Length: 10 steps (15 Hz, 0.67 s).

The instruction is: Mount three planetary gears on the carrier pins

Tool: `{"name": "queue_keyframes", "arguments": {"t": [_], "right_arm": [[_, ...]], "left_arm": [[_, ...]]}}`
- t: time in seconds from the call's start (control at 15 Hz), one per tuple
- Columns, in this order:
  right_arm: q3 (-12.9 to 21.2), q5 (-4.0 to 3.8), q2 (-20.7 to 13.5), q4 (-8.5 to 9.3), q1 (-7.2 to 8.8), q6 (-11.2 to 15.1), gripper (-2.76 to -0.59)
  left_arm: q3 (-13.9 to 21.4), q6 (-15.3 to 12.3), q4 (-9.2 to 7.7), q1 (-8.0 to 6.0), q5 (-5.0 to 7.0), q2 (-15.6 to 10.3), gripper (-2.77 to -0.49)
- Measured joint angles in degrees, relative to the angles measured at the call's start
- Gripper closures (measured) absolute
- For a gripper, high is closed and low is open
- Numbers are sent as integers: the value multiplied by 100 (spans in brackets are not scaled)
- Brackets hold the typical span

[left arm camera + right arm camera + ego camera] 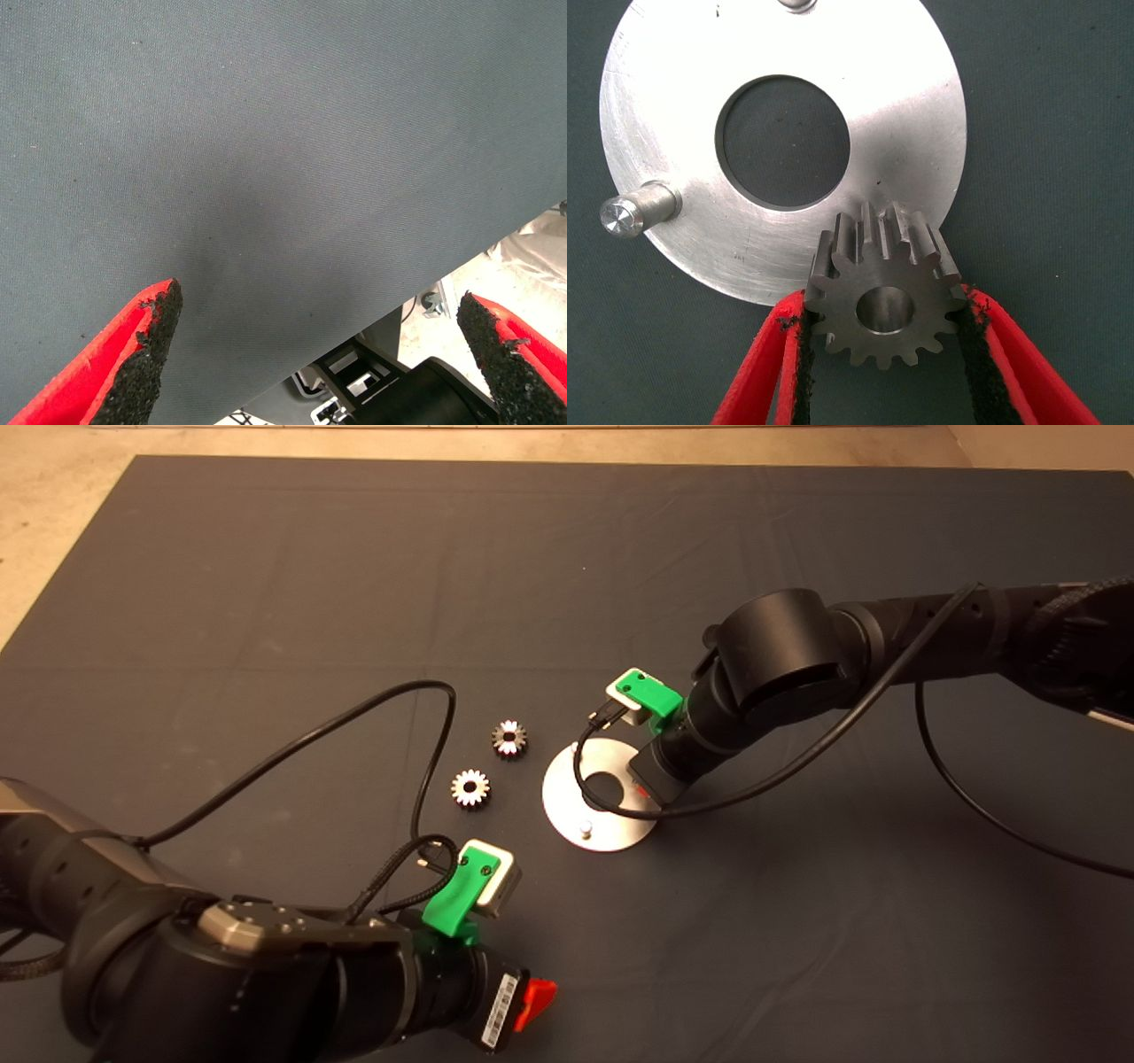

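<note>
Right gripper (883, 354) pinching one planetary gear (884, 285) flat by its teeth, over the disc (673, 106) rim at mat centre. Two spare gears (508, 738) (470, 787) lying left of the disc. Left gripper (319, 354) spread wide, empty, parked at the near edge. Risk: bore missing its pin and the gear tilting or jamming, since alignment looks unconfirmed. One carrier pin (633, 211) plain, another (797, 4) cut off, third hidden beneath gear or gripper.
</note>
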Motion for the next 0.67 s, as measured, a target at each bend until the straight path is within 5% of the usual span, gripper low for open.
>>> {"name": "queue_keyframes", "arguments": {"t": [0.67], "right_arm": [[0,-9,-4,1,-32,-105,-96]], "left_arm": [[0,0,39,0,0,0,-222]]}}
